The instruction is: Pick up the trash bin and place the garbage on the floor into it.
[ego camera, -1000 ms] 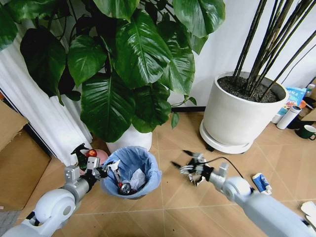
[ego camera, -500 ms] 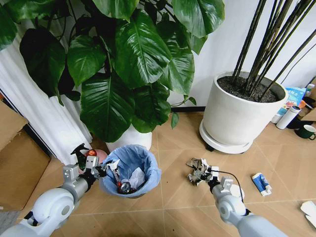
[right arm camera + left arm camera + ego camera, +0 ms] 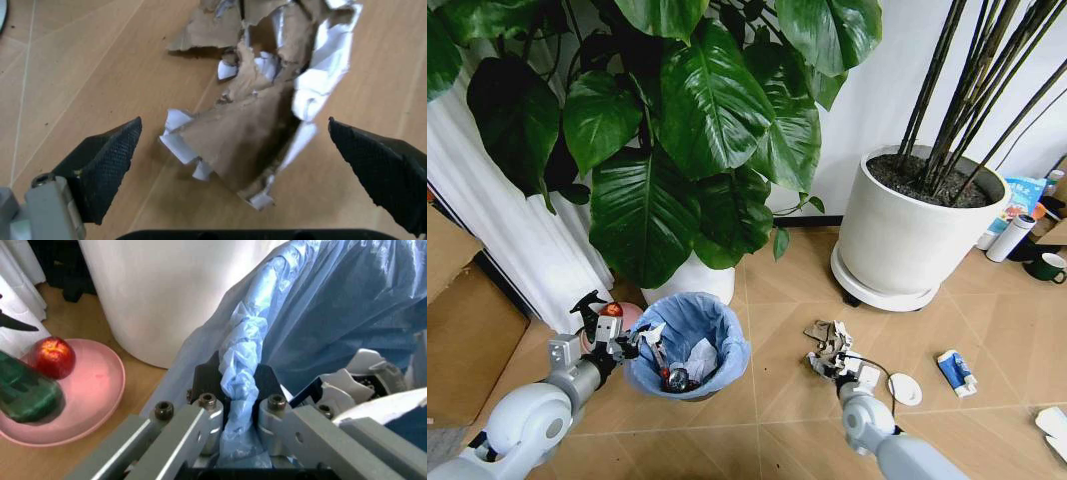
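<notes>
The trash bin (image 3: 685, 347) stands on the floor at near left, in front of the white pot of the leafy plant (image 3: 695, 280), already holding some litter. The left gripper (image 3: 233, 407) is clenched on the bin's near-left rim, pinching the blue bag liner (image 3: 243, 365) between its fingers. Just left of the bin a pink plate (image 3: 100, 395) carries an apple (image 3: 52, 356). To the right of the bin, the right gripper (image 3: 237, 150) hangs directly above a crumpled brown-and-white paper wad (image 3: 267, 115), its black fingertips (image 3: 107, 160) spread wide on either side and not touching it. For a clean pick, lower the gripper straight down until both pads flank the wad's thick middle, then close; the torn edges are thin and likely to slip or tear. Further right on the floor lie a small white disc (image 3: 905, 389) and a blue-white packet (image 3: 956, 371), well apart from the bin.
</notes>
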Robot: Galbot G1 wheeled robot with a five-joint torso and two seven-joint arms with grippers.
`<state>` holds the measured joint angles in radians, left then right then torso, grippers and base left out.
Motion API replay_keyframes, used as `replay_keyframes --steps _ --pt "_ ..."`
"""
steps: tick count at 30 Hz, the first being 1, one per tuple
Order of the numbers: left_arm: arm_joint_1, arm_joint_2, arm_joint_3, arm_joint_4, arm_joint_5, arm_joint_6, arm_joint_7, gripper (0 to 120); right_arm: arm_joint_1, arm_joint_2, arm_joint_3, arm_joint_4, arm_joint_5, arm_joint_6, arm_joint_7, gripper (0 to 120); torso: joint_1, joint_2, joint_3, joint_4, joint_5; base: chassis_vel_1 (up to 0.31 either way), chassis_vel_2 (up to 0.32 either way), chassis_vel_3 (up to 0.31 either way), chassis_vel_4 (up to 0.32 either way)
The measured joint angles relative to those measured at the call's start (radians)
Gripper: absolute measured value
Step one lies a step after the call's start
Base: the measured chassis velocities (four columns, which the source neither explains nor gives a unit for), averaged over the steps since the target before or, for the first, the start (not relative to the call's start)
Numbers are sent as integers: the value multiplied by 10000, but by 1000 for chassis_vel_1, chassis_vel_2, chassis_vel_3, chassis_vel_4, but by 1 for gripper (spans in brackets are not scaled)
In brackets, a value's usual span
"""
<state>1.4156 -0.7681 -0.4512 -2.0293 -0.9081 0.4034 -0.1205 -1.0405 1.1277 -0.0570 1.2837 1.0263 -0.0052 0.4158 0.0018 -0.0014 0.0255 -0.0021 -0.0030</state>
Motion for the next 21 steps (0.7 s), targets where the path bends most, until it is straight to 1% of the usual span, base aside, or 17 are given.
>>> replay_keyframes --steps 3,5,6,8,9,10,11,12,13,14,17,18,19,20,21 --pt "12 10 -13 -26 -16 1 0 1 149 157 -27 -333 -41 0 -111 100 0 0 0 0 -2 0 0 0 0" --pt "40 11 -31 -41 -21 1 0 1 444 431 -35 -1018 -205 72 -338 100 1 0 0 -1 -1 0 0 0 0" --pt "40 11 -31 -41 -21 1 0 1 444 431 -35 -1018 -205 72 -338 100 1 0 0 -1 -1 0 0 0 0" --pt "51 11 -43 -41 -21 1 0 1 580 558 -30 -1360 -255 151 -484 97 1 0 0 -1 -1 0 0 0 0" --pt "50 15 -65 -41 -27 2 1 1 662 641 -24 -1560 -301 238 -616 88 1 0 0 -1 -1 0 0 0 0" --pt "50 15 -65 -41 -27 2 1 1 662 641 -24 -1560 -301 238 -616 88 1 0 0 -1 -1 0 0 0 0" --pt "47 25 -75 -41 -37 2 2 1 697 676 -23 -1642 -316 265 -672 86 1 0 0 -1 -1 0 0 0 0" --pt "46 34 -84 -41 -47 2 3 1 708 688 -23 -1676 -324 274 -701 79 1 0 0 -1 0 0 0 0 0" --pt "46 34 -84 -41 -47 2 3 1 708 688 -23 -1676 -324 274 -701 79 1 0 0 -1 0 0 0 0 0" --pt "46 38 -91 -41 -54 2 4 1 716 691 -23 -1700 -337 285 -734 75 1 0 0 -1 -1 0 0 0 0" --pt "50 43 -97 -42 -59 0 12 1 721 656 -26 -1716 -377 311 -799 62 1 0 0 -1 1 0 0 0 0" --pt "50 43 -97 -42 -59 0 12 1 721 656 -26 -1716 -377 311 -799 62 1 0 0 -1 1 0 0 0 0" --pt "54 43 -97 -41 -60 -3 14 1 706 606 -25 -1687 -383 320 -809 55 1 0 0 -1 0 0 0 0 0" --pt "56 42 -97 -39 -60 -4 16 1 691 565 -26 -1658 -386 327 -821 52 1 0 0 -1 -1 0 0 0 0" --pt "56 38 -97 -38 -60 -6 19 1 670 524 -24 -1633 -397 349 -846 45 1 0 0 -2 -1 0 0 0 0"
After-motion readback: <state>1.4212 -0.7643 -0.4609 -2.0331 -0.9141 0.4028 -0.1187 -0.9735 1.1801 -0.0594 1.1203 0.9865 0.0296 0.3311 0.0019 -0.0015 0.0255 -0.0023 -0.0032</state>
